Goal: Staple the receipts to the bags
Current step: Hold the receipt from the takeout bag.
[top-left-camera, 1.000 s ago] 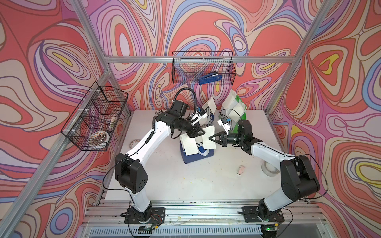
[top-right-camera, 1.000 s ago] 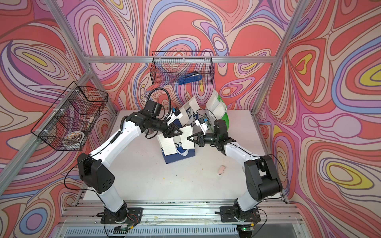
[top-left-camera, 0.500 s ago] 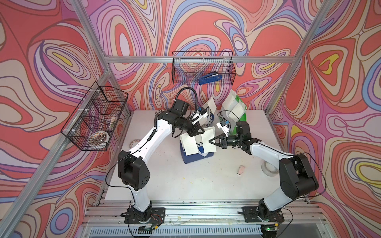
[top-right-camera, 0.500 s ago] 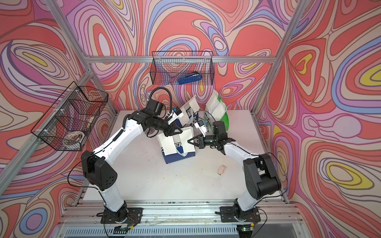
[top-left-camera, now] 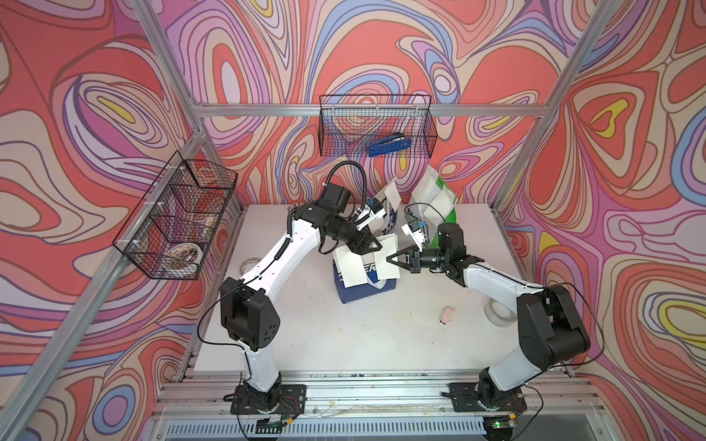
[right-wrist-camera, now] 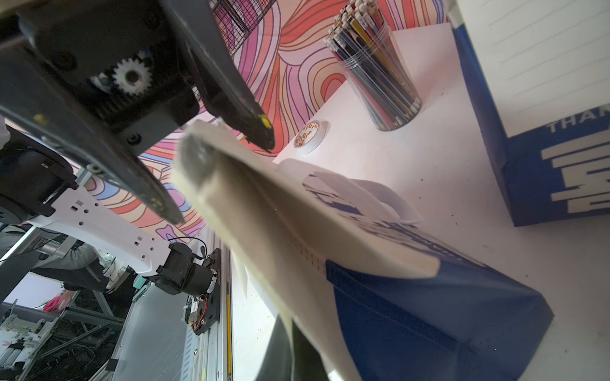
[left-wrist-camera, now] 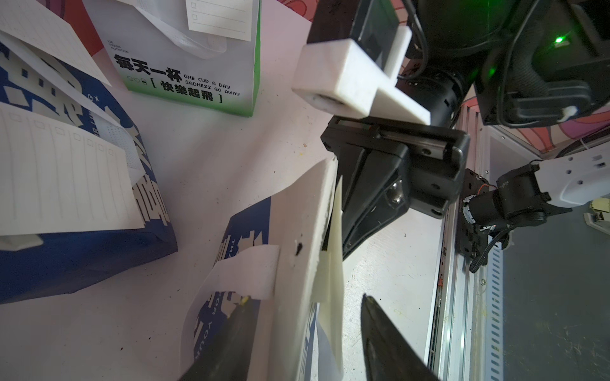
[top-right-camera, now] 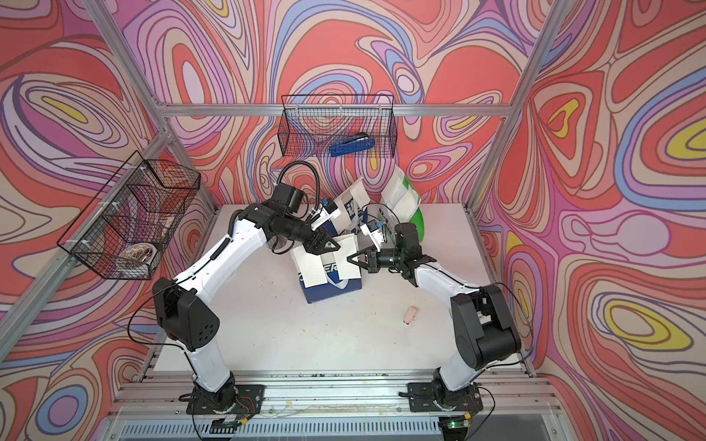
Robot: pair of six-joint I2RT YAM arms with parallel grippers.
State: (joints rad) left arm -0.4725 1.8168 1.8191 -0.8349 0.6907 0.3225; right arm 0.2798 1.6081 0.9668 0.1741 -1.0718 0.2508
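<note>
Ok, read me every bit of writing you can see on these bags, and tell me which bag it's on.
"每天一杯": green-white bag, front face.
"ONE CUP A DAY SADNESS GO AWAY": same bag.
"[ 快樂起飛 ]": same bag, the line below.
"THAN", cut off by the frame: upright blue bag.
"OR YOUR", start hidden: tilted blue bag.
Too small to read: fine print near the green-white bag's top.
Receipts: ruled lines and boxes, no words.

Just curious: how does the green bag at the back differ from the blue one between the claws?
The green bag is green-and-white; the blue bag is navy-and-white. The green bag stands unheld at the back; the blue bag is pinched by the right claw. Both carry white slips.
</note>
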